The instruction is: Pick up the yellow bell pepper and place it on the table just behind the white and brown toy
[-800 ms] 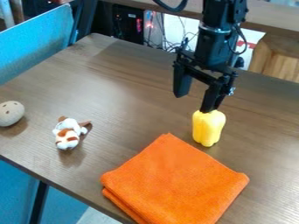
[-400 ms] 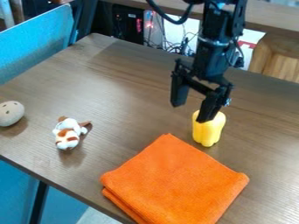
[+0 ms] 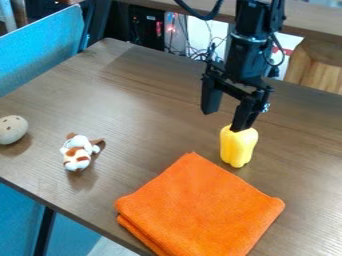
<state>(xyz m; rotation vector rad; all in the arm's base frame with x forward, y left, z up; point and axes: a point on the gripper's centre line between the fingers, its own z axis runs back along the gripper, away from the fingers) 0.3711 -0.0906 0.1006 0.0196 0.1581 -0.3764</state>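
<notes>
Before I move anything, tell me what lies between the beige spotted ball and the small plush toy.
Just a bare stretch of brown tabletop lies between the ball and the plush toy, as the camera view shows.

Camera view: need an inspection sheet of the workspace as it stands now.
Surface: wood-grain table, no spills seen
Things near gripper: yellow pepper-shaped object, upright; folded orange cloth in front of it
Clutter: white-and-brown plush toy; pale ball with holes, cut off by the left edge of the view
Gripper: open, one finger overlapping the yellow object's top; contact cannot be told
Cables: dark loop by the arm; tangled wires beyond the table
Surroundings: blue panel at left, wooden ledge behind
</notes>
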